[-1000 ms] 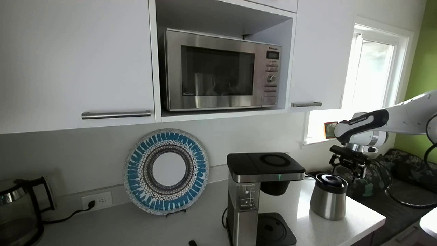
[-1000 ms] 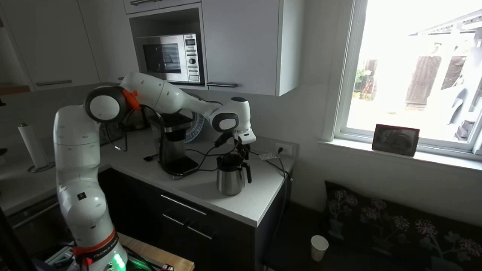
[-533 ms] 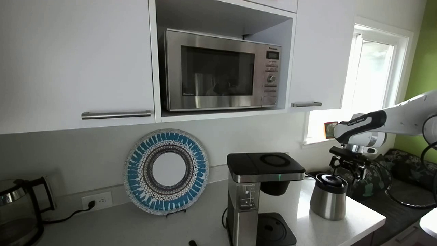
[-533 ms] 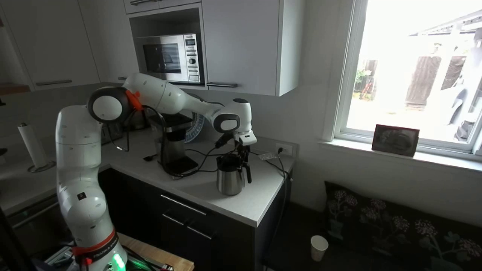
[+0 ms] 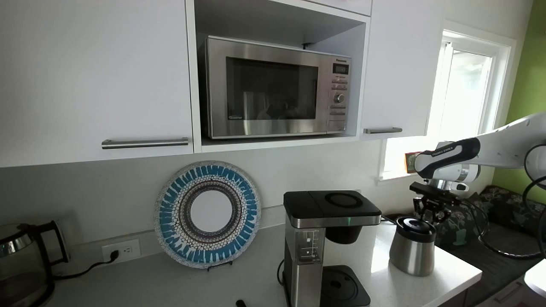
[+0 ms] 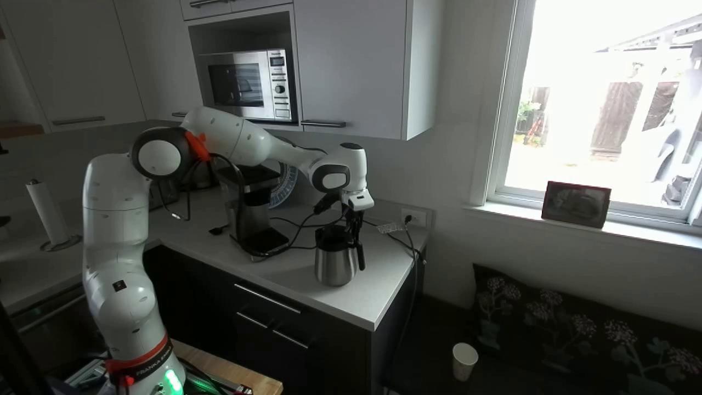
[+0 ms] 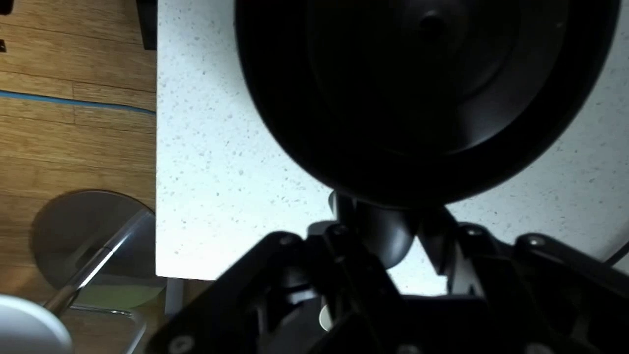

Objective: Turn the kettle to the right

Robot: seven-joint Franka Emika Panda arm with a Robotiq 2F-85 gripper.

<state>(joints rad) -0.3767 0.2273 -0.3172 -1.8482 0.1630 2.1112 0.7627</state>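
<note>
The steel kettle (image 5: 411, 256) stands upright on the white counter close to its end. From above, its dark round lid (image 7: 432, 98) fills the upper part of the wrist view. The black side handle (image 6: 361, 258) points toward the window side. My gripper (image 7: 388, 216) reaches down beside the lid, one finger on each side of the handle, and is closing on it. The fingertips are partly hidden beneath the lid's rim in the wrist view. Behind the kettle, the gripper's dark fingers (image 5: 439, 216) show in an exterior view; the handle is hidden there.
The tall coffee machine (image 6: 255, 214) is beside the kettle on the counter, with cords running behind. A see-through electric kettle (image 5: 23, 264) is farther along. The counter's end (image 6: 384, 307) is close by; a paper cup (image 6: 465, 359) sits beyond it, lower down.
The fingers are coming together from wide apart onto the handle. The kettle has shifted slightly, its handle moving a little with the gripper. The arm has moved only slightly.
</note>
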